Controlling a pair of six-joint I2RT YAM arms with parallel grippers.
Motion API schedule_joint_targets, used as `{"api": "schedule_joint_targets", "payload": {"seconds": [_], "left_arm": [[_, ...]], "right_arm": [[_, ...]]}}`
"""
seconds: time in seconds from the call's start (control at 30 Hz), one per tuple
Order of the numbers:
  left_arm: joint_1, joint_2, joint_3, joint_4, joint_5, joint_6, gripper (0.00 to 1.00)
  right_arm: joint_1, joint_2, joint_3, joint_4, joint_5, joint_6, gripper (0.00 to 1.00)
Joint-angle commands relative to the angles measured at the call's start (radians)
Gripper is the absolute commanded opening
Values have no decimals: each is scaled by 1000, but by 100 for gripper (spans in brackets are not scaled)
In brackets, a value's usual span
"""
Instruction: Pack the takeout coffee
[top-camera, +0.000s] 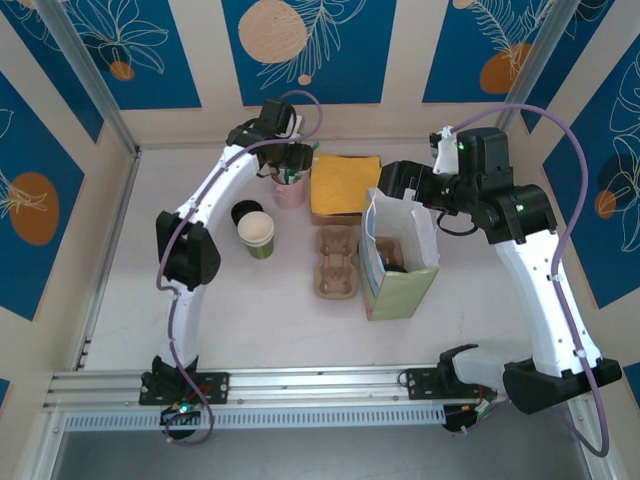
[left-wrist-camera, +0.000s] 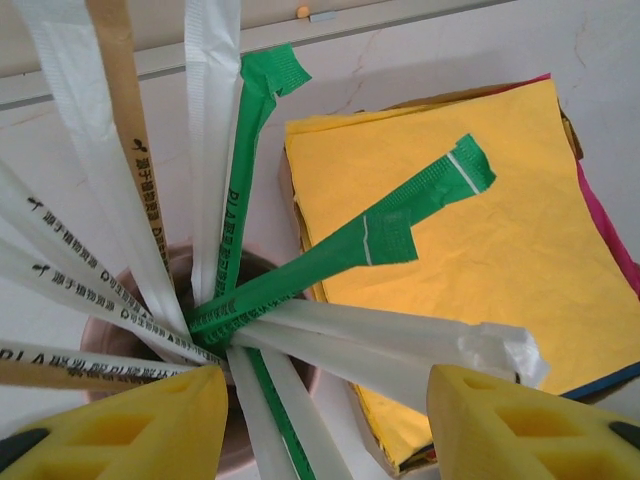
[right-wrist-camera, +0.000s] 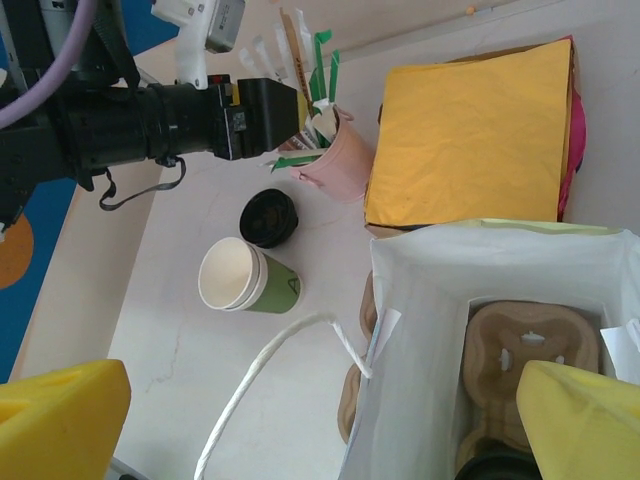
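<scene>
Inside the pale green paper bag (top-camera: 400, 295), the takeout coffee (right-wrist-camera: 495, 470), topped by a round black plastic lid, was seated in a brown cardboard carrier (right-wrist-camera: 530, 345). Above the bag, the right tool (right-wrist-camera: 325, 405) was spread wide. The left tool (left-wrist-camera: 325, 420) was set astride paper-wrapped straws (left-wrist-camera: 212, 180); whether they were clamped could not be told.

Napkins (left-wrist-camera: 470, 250) are looking like matt, crinkled yellow paper; straws (left-wrist-camera: 215, 200) are wearing thin paper sleeves; left gripper (left-wrist-camera: 322, 400) fingers (left-wrist-camera: 130, 425) are showing matt yellow plastic.

Straw cup (top-camera: 290, 192), probably touching napkins (top-camera: 345, 185)
</scene>
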Motion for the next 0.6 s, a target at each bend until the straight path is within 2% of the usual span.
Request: {"api": "schedule_joint_targets", "payload": {"seconds": [0.0, 0.4, 0.57], "left_arm": [[3, 25, 47, 38, -21, 44, 55], [3, 108, 126, 86, -36, 72, 53], [2, 128, 146, 101, -46, 78, 47]], "right_arm": [[-2, 1, 18, 0, -4, 16, 99], [-12, 31, 22, 6, -20, 14, 99], [-18, 41, 28, 4, -26, 12, 99]]}}
